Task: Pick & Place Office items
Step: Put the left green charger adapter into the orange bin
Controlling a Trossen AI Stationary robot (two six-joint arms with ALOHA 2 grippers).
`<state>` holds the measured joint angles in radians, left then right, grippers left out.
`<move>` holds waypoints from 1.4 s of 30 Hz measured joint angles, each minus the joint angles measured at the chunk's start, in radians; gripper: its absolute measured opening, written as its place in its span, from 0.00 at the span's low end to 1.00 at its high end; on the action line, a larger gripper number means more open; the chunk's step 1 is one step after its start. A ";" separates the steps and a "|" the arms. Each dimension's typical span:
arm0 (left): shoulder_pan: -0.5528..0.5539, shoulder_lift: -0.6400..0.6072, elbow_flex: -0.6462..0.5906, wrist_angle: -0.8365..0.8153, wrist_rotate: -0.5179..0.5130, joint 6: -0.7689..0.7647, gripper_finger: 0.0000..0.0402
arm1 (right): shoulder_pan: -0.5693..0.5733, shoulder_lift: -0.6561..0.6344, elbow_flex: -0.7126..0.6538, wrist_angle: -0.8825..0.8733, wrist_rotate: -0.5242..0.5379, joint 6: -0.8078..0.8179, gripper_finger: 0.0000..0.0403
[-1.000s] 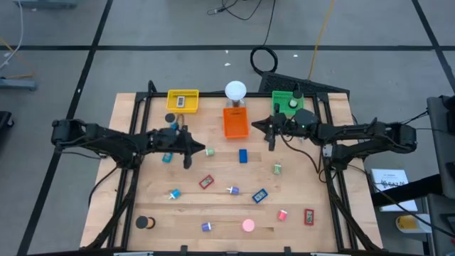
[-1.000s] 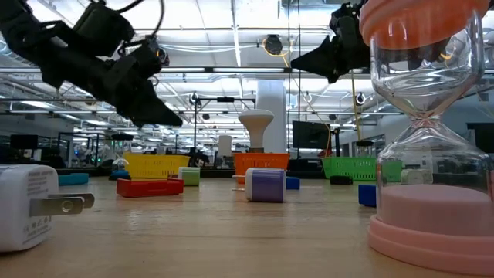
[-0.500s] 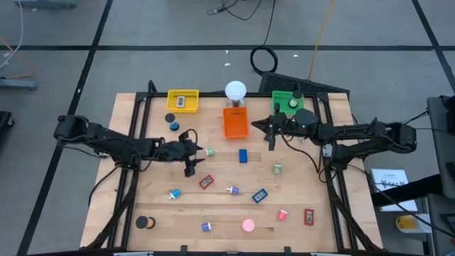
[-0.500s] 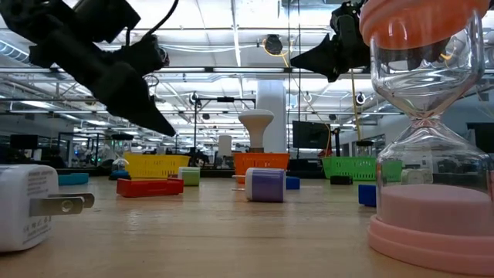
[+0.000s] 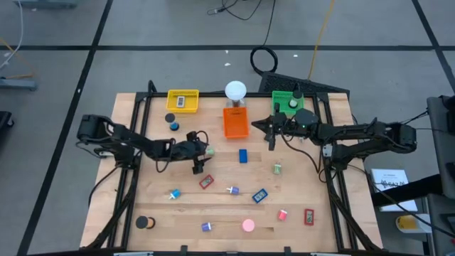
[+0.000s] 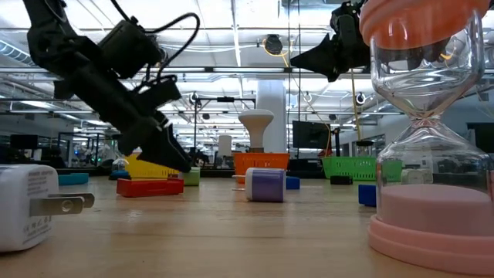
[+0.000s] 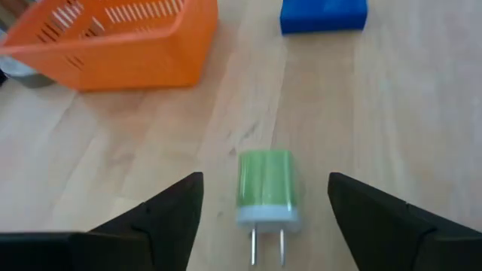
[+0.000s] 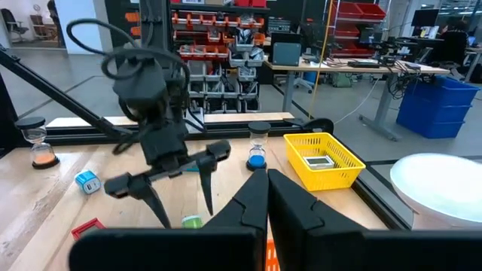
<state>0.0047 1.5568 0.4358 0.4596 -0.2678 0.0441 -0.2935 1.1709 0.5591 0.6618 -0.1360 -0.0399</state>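
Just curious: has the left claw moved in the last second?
Yes. The left gripper has shifted right, toward the orange tray, and dropped lower, open over the green plug.

Left gripper (image 5: 200,156) low, fingers spread; right gripper (image 5: 270,134) raised, closed.

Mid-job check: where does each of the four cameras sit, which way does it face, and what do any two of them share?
High view: overhead, straight down on the table; both arms show.
Low view: at tabletop height, level across it; left end effector coming in from above, over the red block.
Left wrist view: looks between its open fingers at the green plug, orange tray beyond.
Right wrist view: past its shut end effector toward the left arm and yellow tray.
Shared: the green plug, seen overhead and from both wrists.
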 joint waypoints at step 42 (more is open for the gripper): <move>0.114 0.288 0.752 -1.404 0.185 0.028 0.33 | 0.000 0.000 0.001 0.008 0.000 -0.002 0.00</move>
<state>0.1182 1.8448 1.1876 -0.9445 -0.0824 0.0718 -0.2935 1.1706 0.5598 0.6693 -0.1356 -0.0422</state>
